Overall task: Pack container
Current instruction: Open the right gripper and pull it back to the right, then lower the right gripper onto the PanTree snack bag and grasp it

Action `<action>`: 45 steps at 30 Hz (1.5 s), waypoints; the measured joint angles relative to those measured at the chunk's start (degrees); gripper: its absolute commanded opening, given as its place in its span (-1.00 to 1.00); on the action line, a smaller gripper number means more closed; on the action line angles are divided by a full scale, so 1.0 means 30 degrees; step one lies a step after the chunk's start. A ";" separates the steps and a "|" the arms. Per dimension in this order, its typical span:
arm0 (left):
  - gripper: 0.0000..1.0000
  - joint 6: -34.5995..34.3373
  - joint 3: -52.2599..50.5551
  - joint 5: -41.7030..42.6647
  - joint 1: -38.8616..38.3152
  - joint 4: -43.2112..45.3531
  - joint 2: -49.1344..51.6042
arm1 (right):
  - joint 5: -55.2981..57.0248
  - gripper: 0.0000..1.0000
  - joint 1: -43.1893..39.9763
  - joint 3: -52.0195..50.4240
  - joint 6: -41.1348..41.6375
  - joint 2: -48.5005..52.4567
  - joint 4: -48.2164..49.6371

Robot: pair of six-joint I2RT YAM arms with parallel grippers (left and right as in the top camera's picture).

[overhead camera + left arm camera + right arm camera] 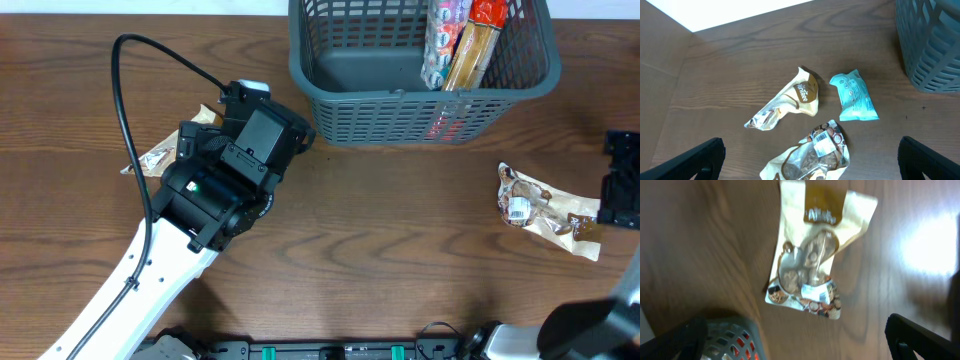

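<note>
The dark blue-grey slotted container [330, 95] stands at the back of the table and holds a few upright snack packets [458, 40]. Its corner shows in the left wrist view [935, 50] and in the right wrist view [735, 340]. My left gripper [810, 160] is open above a cream and brown snack packet [812, 157]; a second cream packet [790, 102] and a teal packet [855, 97] lie beyond it. My right gripper [795, 340] is open, hovering near a cream snack packet [812, 255], which also shows on the right of the overhead view [540, 205].
The left arm [200, 200] with its black cable [130, 120] covers most of the left-hand packets in the overhead view; one packet edge [158, 155] sticks out. The table's far edge meets a white surface [740, 10].
</note>
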 measured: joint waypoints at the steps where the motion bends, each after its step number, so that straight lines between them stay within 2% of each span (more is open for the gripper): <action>1: 0.97 0.0000 0.0000 0.0000 0.0000 0.0000 0.0000 | -0.0350 0.99 -0.0080 -0.0007 0.0117 0.0386 0.0007; 11: 0.97 0.0000 0.0000 0.0000 0.0000 0.0000 0.0000 | -0.0656 0.99 -0.0087 -0.0583 0.0430 0.2907 0.0444; 26: 0.98 0.0000 0.0000 0.0000 0.0000 0.0000 0.0000 | -0.0379 0.98 -0.0087 -0.7664 -0.2455 0.2965 0.7468; 35: 0.97 0.0000 0.0000 0.0007 0.0000 0.0000 0.0000 | -0.1086 0.98 -0.0087 -0.9486 -0.2506 0.2980 1.0433; 45: 0.97 0.0000 0.0000 0.0007 0.0000 0.0000 0.0000 | -0.1319 0.98 -0.0087 -1.1504 -0.2506 0.2980 1.2211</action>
